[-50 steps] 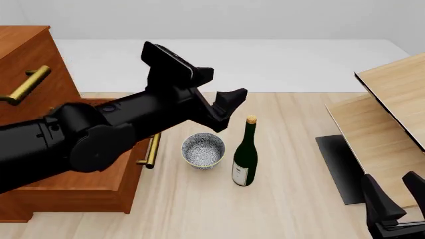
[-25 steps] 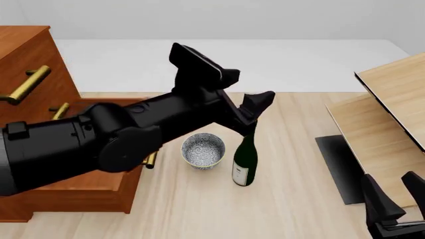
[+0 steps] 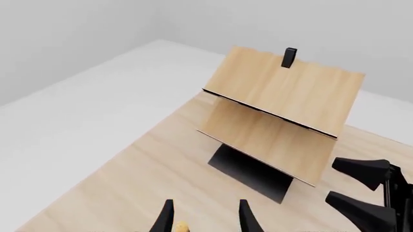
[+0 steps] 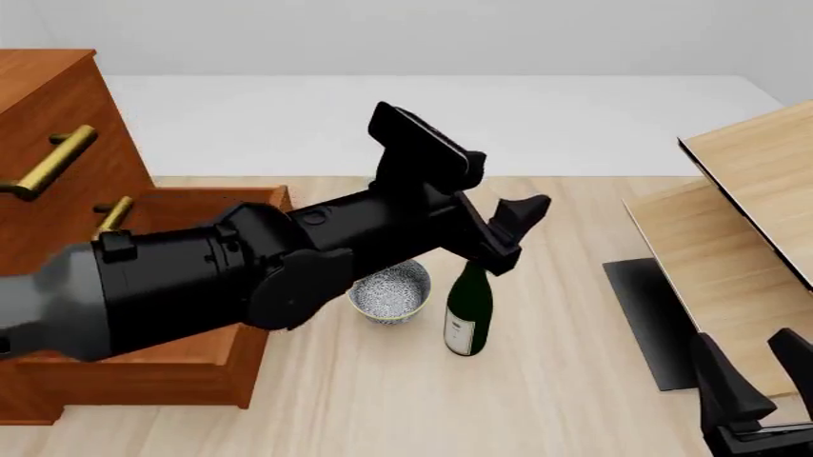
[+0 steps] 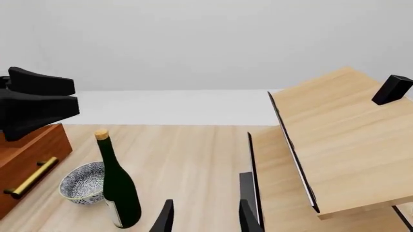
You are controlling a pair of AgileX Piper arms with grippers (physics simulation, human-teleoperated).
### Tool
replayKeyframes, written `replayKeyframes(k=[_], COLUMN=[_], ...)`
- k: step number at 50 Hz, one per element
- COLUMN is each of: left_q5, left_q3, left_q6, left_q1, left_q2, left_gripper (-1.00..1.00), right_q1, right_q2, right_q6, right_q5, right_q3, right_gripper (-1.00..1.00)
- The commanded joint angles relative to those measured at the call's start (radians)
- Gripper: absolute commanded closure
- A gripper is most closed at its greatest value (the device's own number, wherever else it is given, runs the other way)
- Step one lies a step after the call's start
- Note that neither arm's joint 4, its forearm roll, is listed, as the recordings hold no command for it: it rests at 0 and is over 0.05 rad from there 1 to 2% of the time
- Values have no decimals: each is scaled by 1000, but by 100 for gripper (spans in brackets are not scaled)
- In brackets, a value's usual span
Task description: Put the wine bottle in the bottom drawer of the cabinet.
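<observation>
The wine bottle (image 4: 467, 312) stands upright on the table, dark green with a white label. It also shows in the right wrist view (image 5: 121, 195). My left gripper (image 4: 505, 238) is open and hangs over the bottle's top, hiding the cork in the front view. In the left wrist view the cork (image 3: 181, 226) sits just inside one finger of the left gripper (image 3: 203, 218). The bottom drawer (image 4: 152, 367) of the cabinet (image 4: 51, 105) is pulled open at the left. My right gripper (image 4: 743, 357) is open and empty at the near right, also in its own view (image 5: 203, 217).
A grey speckled bowl (image 4: 391, 290) stands between the drawer and the bottle, touching neither. A pale light-wood panel structure (image 4: 749, 219) on a dark base (image 4: 648, 319) fills the right side. The left arm (image 4: 254, 276) passes over the drawer's front.
My left arm has swung right, from above the bowl to over the bottle's top. The bottle, the bowl, the drawer and my right gripper have not moved.
</observation>
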Motion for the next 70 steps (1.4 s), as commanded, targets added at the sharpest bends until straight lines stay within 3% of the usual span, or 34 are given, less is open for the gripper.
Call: replayKeyframes(k=[1, 70], left_q5=[-17, -160], left_q3=[10, 100], left_q6=[-18, -104], left_q1=[24, 74], left_q2=[17, 149], left_gripper=[-100, -100], right_q1=[-1, -8], right_q2=[1, 0], right_q6=[3, -2], right_q5=[-2, -5], right_q3=[0, 4], right_gripper=[-100, -100])
